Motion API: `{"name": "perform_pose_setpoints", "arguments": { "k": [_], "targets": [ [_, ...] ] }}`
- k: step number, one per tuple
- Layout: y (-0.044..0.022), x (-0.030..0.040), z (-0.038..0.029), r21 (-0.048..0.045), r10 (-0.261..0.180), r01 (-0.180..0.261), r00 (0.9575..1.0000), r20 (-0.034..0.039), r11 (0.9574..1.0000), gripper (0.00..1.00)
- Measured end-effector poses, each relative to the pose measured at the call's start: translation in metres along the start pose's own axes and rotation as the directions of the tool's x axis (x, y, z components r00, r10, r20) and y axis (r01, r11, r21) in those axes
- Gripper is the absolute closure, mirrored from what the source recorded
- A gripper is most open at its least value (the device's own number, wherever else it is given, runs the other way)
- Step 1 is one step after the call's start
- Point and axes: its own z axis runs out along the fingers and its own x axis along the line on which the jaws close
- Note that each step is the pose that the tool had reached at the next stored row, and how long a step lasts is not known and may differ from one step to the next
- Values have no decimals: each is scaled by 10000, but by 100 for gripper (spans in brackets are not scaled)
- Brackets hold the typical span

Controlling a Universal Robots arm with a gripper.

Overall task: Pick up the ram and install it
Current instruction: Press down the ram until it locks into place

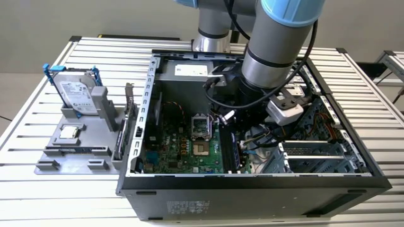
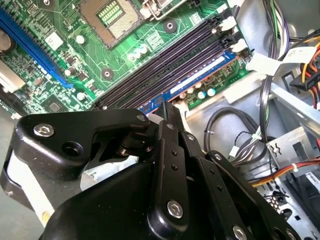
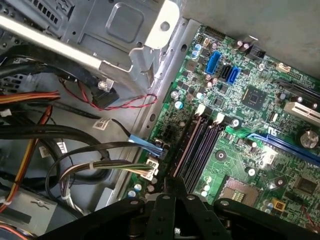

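Deep inside the open computer case [image 1: 149, 94], the arm's gripper [image 2: 167, 107] hangs just above the black memory slots [image 2: 165, 57] of the green motherboard [image 2: 125, 45]; the ram [image 2: 200, 75], a slim bluish stick, lies in the outermost slot, nearest the bare metal wall of the case, and the black finger linkage comes down on its near end in the second wrist view; whether the jaws are clamped on the stick or have let go, I cannot tell.

The risk, as I judge it, is a stick that is not fully home; uneven pressure on one end alone could leave the far end riding high, with the white latches [image 2: 227, 22] not closed over it, and a skewed push could strain the board; the loose cables [image 3: 90, 150] bundled just beside the slots in the first wrist view could also snag the wrist.

The case holds the motherboard, its empty processor socket [image 1: 199, 124], the wiring and metal drive cages; outside it, on the exterior view's left, a grey parts holder [image 1: 75, 156] carries the silver hard drive [image 1: 77, 94] in blue brackets, standing upright, and a small square processor chip [image 1: 68, 133] lying flat below it.
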Motion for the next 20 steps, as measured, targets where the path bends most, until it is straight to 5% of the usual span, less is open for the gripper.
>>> {"name": "perform_pose_setpoints", "arguments": {
  "k": [11, 20],
  "targets": [
    [-1, -1, 0, -26, -678, 678, 9977, -13, 9977, 100],
    [-1, -2, 0, -50, -1271, 1271, 9919, -23, 9919, 100]
  ]
}}
